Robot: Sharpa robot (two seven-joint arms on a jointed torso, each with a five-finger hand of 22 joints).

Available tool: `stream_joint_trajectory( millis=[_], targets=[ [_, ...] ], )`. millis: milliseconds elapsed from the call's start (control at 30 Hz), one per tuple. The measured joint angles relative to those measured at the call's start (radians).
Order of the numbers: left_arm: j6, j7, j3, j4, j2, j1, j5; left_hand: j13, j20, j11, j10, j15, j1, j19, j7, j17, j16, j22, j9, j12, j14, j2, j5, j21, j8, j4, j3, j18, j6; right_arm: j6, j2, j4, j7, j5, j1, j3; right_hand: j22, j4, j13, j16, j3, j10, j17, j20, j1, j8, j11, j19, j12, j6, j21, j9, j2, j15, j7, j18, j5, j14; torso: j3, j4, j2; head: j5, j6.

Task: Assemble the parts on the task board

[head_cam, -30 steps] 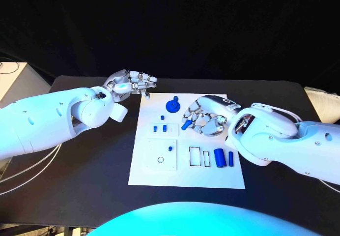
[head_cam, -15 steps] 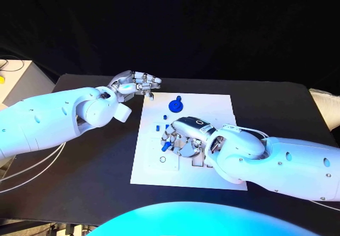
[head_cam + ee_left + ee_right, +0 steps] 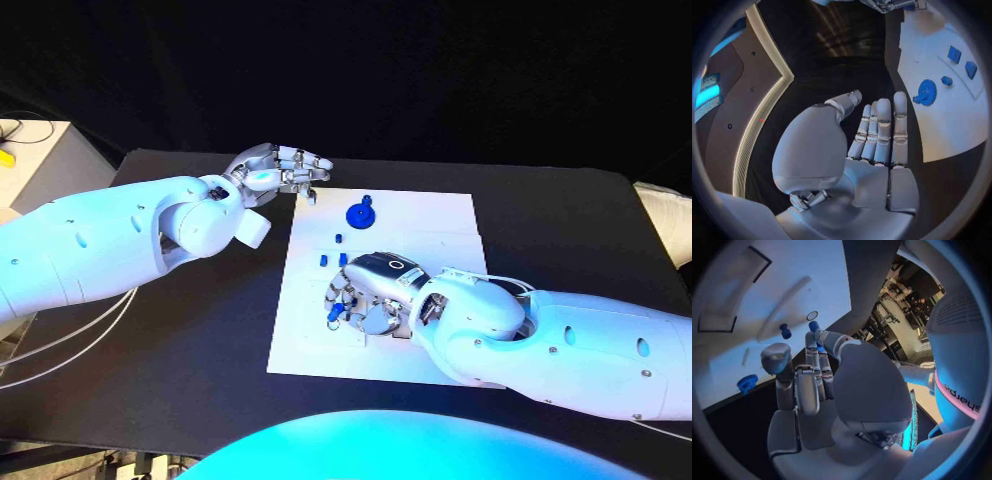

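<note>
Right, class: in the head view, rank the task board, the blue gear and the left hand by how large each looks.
1. task board
2. left hand
3. blue gear
The hand sits above the table, nearer the camera, so it may look larger than it is.

The right hand (image 3: pixel 366 293) has moved across the board (image 3: pixel 440 215), carrying a blue part (image 3: pixel 335 312) in its fingers.
</note>
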Motion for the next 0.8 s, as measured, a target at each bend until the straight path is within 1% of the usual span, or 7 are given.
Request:
stream_joint_trajectory(
  millis=[200,267,800],
  targets=[
    [0.002,-0.001,0.000,-0.001,0.000,0.000,0.000,0.000,0.000,0.004,-0.004,0.000,0.000,0.000,0.000,0.000,0.000,-0.001,0.000,0.000,0.000,0.000,0.000,-0.004,0.000,0.000,0.000,0.000,0.000,0.010,0.006,0.000,-0.004,-0.022,-0.009,-0.001,0.000,-0.003,0.000,0.000,0.003,0.000,0.000,0.000,0.000,0.000,0.000,0.000,0.000,0.000,0.000,0.000,0.000,0.000,0.000,0.000,0.000,0.000,0.0000,0.0006,0.000,0.001,0.000],
    [0.002,-0.002,0.000,-0.001,0.000,0.000,0.000,0.000,0.000,0.004,-0.004,0.000,0.000,0.000,0.000,0.000,0.000,-0.001,0.000,0.000,0.000,0.000,0.000,-0.004,0.000,0.000,0.000,0.000,0.000,0.012,0.007,-0.001,-0.005,-0.026,-0.010,-0.001,0.000,-0.004,0.000,0.000,0.004,0.000,0.000,0.000,-0.004,0.000,0.000,0.000,0.000,-0.001,0.000,0.000,-0.004,0.000,0.000,0.000,0.000,0.000,-0.0001,0.0006,0.000,0.002,0.000],
    [0.004,-0.004,0.000,-0.001,0.000,0.000,0.000,0.000,0.000,0.004,-0.003,0.000,0.000,0.000,0.000,0.000,0.000,-0.001,0.000,0.000,0.000,0.000,0.000,-0.004,0.000,0.000,0.000,0.000,0.000,0.030,0.011,-0.014,-0.017,-0.051,-0.019,-0.003,0.000,-0.004,0.000,0.000,0.004,0.005,0.000,0.000,-0.008,0.000,-0.002,0.000,0.000,-0.005,0.000,0.001,-0.008,0.000,-0.001,0.000,-0.003,0.000,-0.0005,0.0007,0.000,0.002,0.000]
  ],
)
